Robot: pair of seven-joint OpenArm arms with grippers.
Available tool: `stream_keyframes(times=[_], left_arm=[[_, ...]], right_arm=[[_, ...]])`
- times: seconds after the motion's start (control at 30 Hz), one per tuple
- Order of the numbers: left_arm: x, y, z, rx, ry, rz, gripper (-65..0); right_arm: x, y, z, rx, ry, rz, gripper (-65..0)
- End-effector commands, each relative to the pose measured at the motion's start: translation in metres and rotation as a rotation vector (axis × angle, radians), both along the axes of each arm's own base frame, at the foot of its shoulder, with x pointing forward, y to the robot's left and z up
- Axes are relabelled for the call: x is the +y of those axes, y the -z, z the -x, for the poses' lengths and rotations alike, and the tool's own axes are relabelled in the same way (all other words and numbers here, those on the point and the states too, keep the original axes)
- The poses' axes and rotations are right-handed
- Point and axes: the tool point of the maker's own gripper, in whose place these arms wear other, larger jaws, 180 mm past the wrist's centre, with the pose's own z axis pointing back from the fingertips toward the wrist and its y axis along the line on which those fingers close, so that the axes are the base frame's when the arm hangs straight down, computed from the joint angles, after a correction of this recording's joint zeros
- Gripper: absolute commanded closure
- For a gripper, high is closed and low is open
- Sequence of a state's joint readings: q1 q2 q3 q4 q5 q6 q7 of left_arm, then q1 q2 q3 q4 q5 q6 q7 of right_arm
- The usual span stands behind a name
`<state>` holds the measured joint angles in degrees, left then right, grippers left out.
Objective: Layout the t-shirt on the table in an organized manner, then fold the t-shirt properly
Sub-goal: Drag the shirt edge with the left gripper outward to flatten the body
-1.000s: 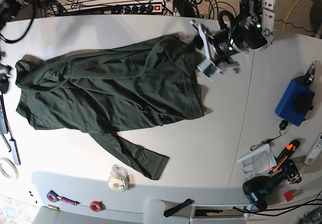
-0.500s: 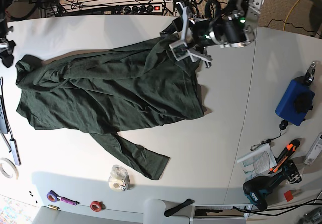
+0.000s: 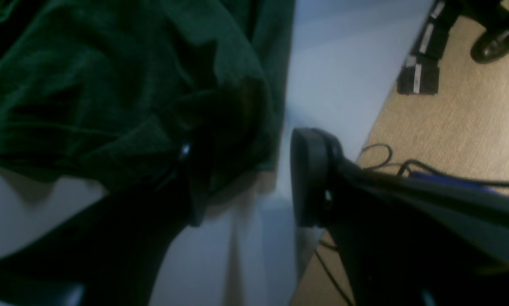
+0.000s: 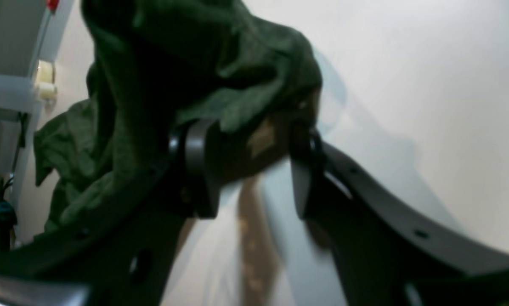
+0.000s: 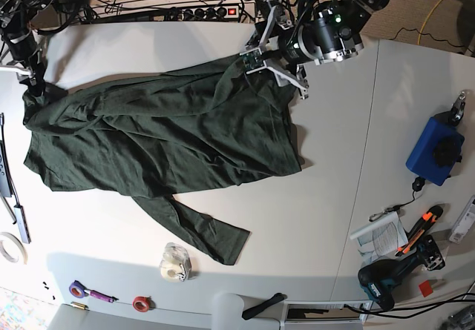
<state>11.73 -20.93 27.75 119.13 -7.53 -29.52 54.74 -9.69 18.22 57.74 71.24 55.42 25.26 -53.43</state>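
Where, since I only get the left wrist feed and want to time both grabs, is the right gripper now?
Observer: The right gripper is at the t-shirt's opposite end, at its corner on the table.
Operator: Has it clamped the cloth?
Observer: No. The right wrist view shows its jaws apart, with bunched fabric just beyond the fingertips.
Operator: Is the t-shirt flat?
Observer: No. The base view shows it wrinkled and folded over itself, with one sleeve trailing out.
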Motion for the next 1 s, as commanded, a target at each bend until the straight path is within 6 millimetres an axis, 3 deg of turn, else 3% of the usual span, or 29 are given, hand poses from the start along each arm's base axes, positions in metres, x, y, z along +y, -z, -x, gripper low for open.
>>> stream_keyframes(times=[0.0, 0.17, 0.3, 0.37, 0.43, 0.47, 0.7, 0.97], left_arm=[[-0.002, -0.008, -0.003, -0.022, 0.002, 0.027, -28.3], [-0.003, -0.009, -0.003, -0.026, 0.005, 0.04, -28.3], [-0.005, -0.01, -0.003, -0.024, 0.004, 0.054, -28.3], [-0.005, -0.01, -0.004, -0.024, -0.01, 0.055, -28.4], [-0.004, -0.01, -0.005, -0.026, -0.014, 0.052, -28.4], [-0.004, -0.01, -0.005, -0.026, -0.017, 0.053, -28.4], [-0.008, -0.013, -0.005, -0.041, -0.071, 0.109, -37.6], [-0.013, -0.005, 0.002, -0.125, -0.075, 0.035, -37.6]], right_arm=[[-0.014, -0.024, -0.008, -0.065, 0.01, 0.058, -26.0], [-0.032, -0.025, -0.008, -0.042, 0.099, 0.109, -26.0], [-0.037, -0.031, -0.019, -0.049, 0.109, 0.145, -25.6], [-0.04, -0.037, -0.026, -0.061, 0.114, 0.166, -16.8], [-0.043, -0.043, -0.033, -0.075, 0.114, 0.175, -2.4], [-0.044, -0.047, -0.036, -0.083, 0.114, 0.179, 0.0], [-0.05, -0.057, -0.044, -0.058, 0.081, 0.232, 0.0], [-0.041, -0.052, -0.052, -0.045, 0.041, 0.233, 0.0]])
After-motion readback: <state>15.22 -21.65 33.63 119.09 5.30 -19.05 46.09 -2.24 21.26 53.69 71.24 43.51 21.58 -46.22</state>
